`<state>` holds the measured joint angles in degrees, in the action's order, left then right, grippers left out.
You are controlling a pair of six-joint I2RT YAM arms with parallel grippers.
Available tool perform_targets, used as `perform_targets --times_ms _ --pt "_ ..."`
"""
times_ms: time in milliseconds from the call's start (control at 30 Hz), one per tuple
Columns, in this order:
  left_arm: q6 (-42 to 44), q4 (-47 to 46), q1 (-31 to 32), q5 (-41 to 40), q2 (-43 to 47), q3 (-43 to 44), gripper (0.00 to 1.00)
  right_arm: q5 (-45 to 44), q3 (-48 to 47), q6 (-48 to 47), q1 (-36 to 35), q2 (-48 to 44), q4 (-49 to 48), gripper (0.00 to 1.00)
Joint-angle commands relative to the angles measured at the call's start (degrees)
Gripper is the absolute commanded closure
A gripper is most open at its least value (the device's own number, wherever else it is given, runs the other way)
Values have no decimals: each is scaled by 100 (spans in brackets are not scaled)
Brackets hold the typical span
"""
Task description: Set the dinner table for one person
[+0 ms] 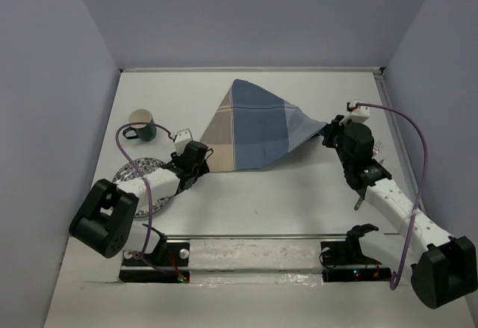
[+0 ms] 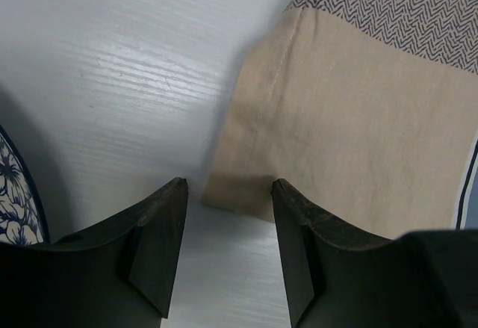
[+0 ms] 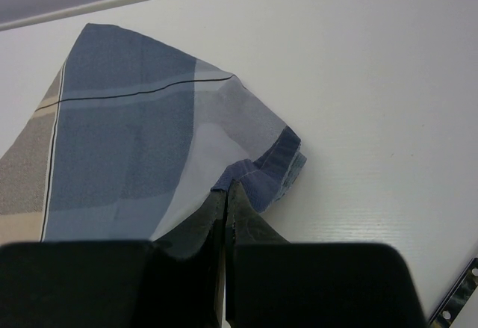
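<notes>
**A:** ok so what's the layout, where's the table in all this?

**B:** the white table [image 1: 299,193] is basically the whole floor of the scene. It's under both arms and everything else, with plain walls on 3 sides. A blue-and-tan plaid placemat [image 1: 254,130] sits around the far middle of it. It's not spread flat, more of a triangle shape from above.

**A:** and the grippers?

**B:** the right gripper [image 3: 225,193] has its 2 fingers pressed together, with the placemat's blue corner pinched and bunched up right at the tips. In the top view that's the mat's right-hand corner. The left gripper [image 2: 228,190] is spread and low over the table, with the mat's tan corner lying in the gap between the fingers. The finger on the right of the wrist view is right at the cloth edge, can't tell if it's touching.

**A:** anything else on there?

**B:** a dark mug [image 1: 142,125] stands upright at the far left. A floral-patterned plate [image 1: 134,172] sits nearer, partly under the left arm. Both are left of the mat.
</notes>
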<state>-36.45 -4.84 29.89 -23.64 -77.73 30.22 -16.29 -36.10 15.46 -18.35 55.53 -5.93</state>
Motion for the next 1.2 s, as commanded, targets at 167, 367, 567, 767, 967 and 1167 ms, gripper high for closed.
perform_targets --times_ms 167,367,567,767,967,1167 --pt "164 53 8 -221 -558 538 55 -111 -117 62 33 -200 -206 100" --pt "190 53 17 -150 -567 538 82 -163 -126 62 33 -192 -198 100" --pt "445 62 17 60 -113 704 100 -190 -126 27 33 -262 -189 100" --pt "814 475 26 386 1459 1968 100 -225 -617 0 33 -595 408 100" --pt "1253 950 17 333 2253 3726 100 -269 -1985 -148 33 -1385 1419 100" --pt "1386 976 -1 571 2254 5177 100 -541 -3525 -570 33 -1238 1770 100"
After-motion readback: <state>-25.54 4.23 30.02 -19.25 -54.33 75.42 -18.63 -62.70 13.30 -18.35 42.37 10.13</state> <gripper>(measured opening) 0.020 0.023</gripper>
